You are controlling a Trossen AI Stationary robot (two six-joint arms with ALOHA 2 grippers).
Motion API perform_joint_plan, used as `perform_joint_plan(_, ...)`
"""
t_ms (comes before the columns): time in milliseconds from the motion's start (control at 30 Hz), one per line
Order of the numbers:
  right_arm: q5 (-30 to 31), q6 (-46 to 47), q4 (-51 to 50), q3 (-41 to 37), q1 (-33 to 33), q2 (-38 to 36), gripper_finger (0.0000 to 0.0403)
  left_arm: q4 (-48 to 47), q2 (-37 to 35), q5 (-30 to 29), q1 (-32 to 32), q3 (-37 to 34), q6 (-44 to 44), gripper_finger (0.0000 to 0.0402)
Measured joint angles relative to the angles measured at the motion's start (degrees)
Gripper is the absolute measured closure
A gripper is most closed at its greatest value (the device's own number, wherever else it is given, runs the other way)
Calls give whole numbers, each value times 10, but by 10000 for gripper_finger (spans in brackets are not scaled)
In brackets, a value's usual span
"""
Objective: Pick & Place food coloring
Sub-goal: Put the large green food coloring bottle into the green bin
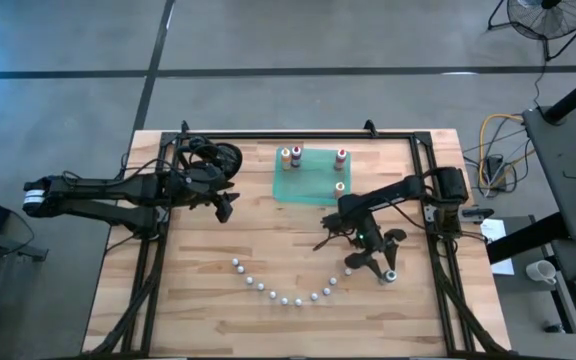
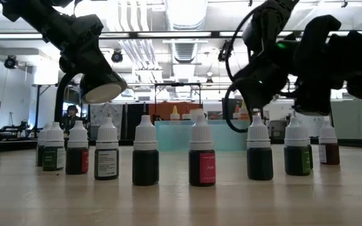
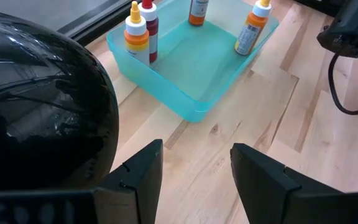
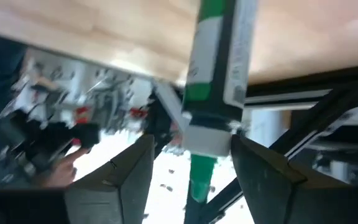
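White-capped food coloring (image 2: pixel 145 159) bottles stand in a curved row on table (image 2: pixel 181 204)

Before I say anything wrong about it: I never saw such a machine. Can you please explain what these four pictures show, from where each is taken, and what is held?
This is a robot with two dark arms at a wooden table. One picture looks straight down, one looks level across the table top, and two come from cameras on the wrists. On the table is a green tray with four bottles of food coloring standing in it and, apart from it, an arc of small white-capped bottles. The left arm waits beside the tray, jaws open and empty. The right arm is near the arc's right end; its jaws stand on either side of a green bottle, with a gap on one side, so it seems not clamped.
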Motion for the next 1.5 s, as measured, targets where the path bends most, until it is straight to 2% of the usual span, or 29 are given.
perform_joint_plan(200, 94, 8, 0, 29, 0, 0, 167, 0, 0, 0, 0, 0, 0, 239)
perform_joint_plan(400, 213, 30, 0, 61, 2, -10, 146, 0, 0, 0, 0, 0, 0, 239)
perform_joint_plan(667, 361, 70, 26, 105, 56, -109, 133, 0, 0, 0, 0, 0, 0, 239)
perform_joint_plan(933, 377, 199, 37, 81, 106, -224, 161, 0, 0, 0, 0, 0, -1, 239)
perform_joint_plan(1033, 413, 225, 51, 71, 140, -256, 168, 0, 0, 0, 0, 0, 4, 239)
perform_joint_plan(1133, 446, 197, 63, 63, 188, -279, 171, 0, 0, 0, 0, 0, 10, 239)
perform_joint_plan(1300, 456, 70, 74, 61, 254, -289, 172, 0, 0, 0, 0, 0, 10, 239)
perform_joint_plan(1500, 463, 57, 75, 57, 283, -289, 172, 0, 0, 0, 0, 0, 11, 239)
